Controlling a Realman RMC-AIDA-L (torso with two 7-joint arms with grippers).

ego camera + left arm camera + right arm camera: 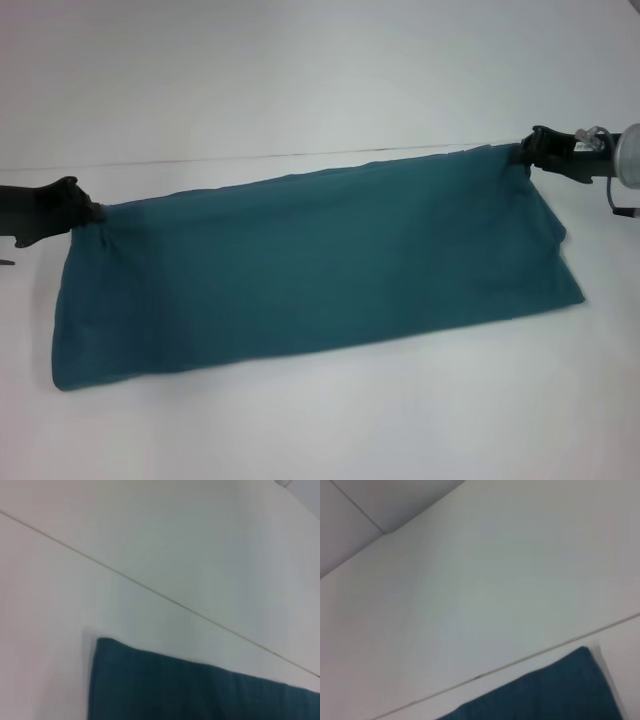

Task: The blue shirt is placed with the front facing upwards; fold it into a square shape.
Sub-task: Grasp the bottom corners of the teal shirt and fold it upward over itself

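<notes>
Head view shows you mid-fold: left gripper (88,212) and right gripper (524,155) each pinch a top corner of the blue shirt (320,265); next, likely lay it over evenly.

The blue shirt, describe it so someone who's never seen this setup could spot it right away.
On the white table, look for the one wide band of colour across the middle. That is the blue shirt, a teal cloth stretched between the left gripper at one far corner and the right gripper at the other. It is the only coloured thing here, plain with no print showing.
</notes>
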